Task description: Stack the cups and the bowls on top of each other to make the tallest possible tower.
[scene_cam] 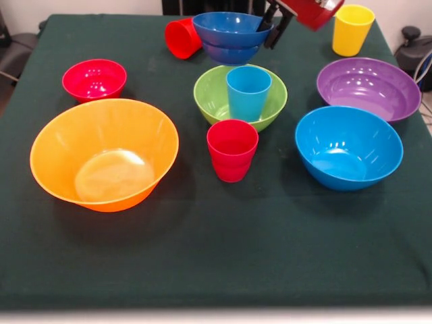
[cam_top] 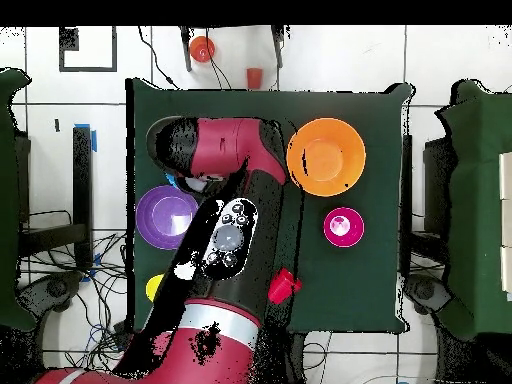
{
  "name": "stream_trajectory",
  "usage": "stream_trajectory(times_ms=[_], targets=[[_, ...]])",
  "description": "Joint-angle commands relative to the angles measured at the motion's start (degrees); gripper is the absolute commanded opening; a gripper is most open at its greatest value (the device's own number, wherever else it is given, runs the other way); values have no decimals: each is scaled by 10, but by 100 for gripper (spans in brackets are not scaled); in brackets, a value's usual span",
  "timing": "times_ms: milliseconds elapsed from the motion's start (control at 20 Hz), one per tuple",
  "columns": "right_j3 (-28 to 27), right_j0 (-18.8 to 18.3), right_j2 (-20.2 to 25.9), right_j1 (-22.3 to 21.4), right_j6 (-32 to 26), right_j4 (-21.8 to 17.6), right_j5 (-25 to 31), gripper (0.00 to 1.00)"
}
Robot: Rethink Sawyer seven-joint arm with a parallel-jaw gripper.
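1. The dark green cloth-covered table is carrying every cup and bowl that is not raised, separately or in pairs; no tall tower is standing.
2. The small dark blue plastic bowl is hanging raised at the far side, seemingly over a second blue rim just beneath it, with the red and black arm's gripper touching its right rim; whether the fingers are clamped on it cannot be told.
3. The red plastic tumbler lying on its side is resting just left of that bowl.
4. The light blue tumbler is standing upright inside the medium green bowl.
5. The second red tumbler is standing upright just in front of the green bowl.
6. The huge orange-yellow bowl is sitting at front left, with the small red bowl behind it.
7. The medium blue bowl is sitting at right, the wide purple bowl behind it, and the yellow tumbler farther back.
8. In the overhead view the arm is covering the table's middle.
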Motion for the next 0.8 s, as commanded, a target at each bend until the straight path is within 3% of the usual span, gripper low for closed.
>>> stream_trajectory(times_ms=[50, 800], targets=[[-16, 6, 66, 33, 5, -12, 43, 0], [-42, 10, 64, 74, 30, -13, 13, 0]])
